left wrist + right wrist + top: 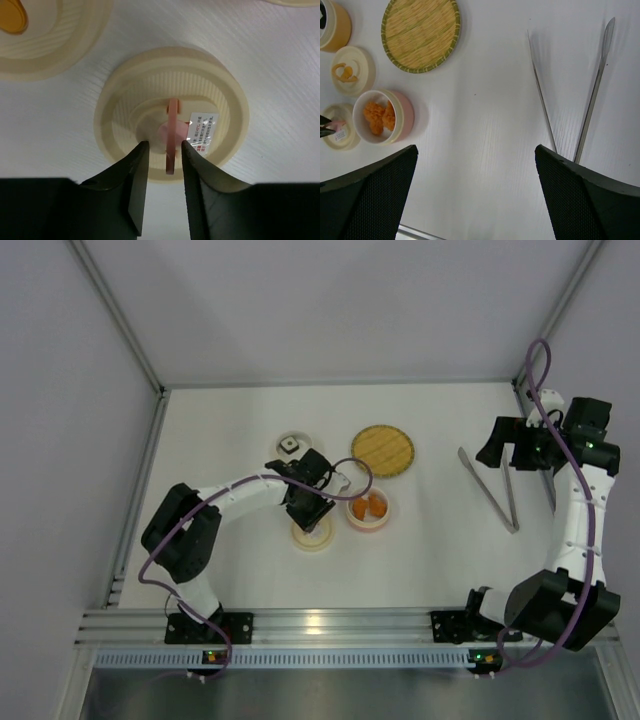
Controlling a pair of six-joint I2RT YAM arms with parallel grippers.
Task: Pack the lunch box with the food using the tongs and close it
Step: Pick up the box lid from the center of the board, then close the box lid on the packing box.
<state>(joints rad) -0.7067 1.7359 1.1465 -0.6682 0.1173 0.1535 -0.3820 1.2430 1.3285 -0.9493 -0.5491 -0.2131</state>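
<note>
**Left end effector over lid tab; tongs untouched on the right**

Nearest the arm bases, left of centre: a cream lid (312, 539) lies flat on the table (440, 560). The left end effector (316, 508) sits directly over it. In the left wrist view, the lid's pink tab (171, 135) stands upright between the two fingers (135, 185). The jaws are partway apart and not clamped. There is a clear gap on one side of the tab. The other finger is just beside it, and I cannot tell whether it touches. A small printed label (204, 131) sits on the lid next to the tab.

Just right of that lid: a pink bowl (372, 529), uncovered, holds the orange chunks (370, 505). A second cream lid (362, 60) with an orange mark lies just beyond the bowl. From above it is mostly hidden under the left arm.

Right half of the table: the tongs (492, 490) lie flat with their arms spread in a V and the joined end toward the near edge. They are well apart from the left end effector.

Further back, centre: a woven plate (383, 449). Left of it is a small round container (290, 434) with the white-and-dark cube (290, 445) inside.

Farthest, right side: the right end effector (512, 445) hangs above the table near the tongs. Its fingers (370, 195) are wide apart, released.
</note>
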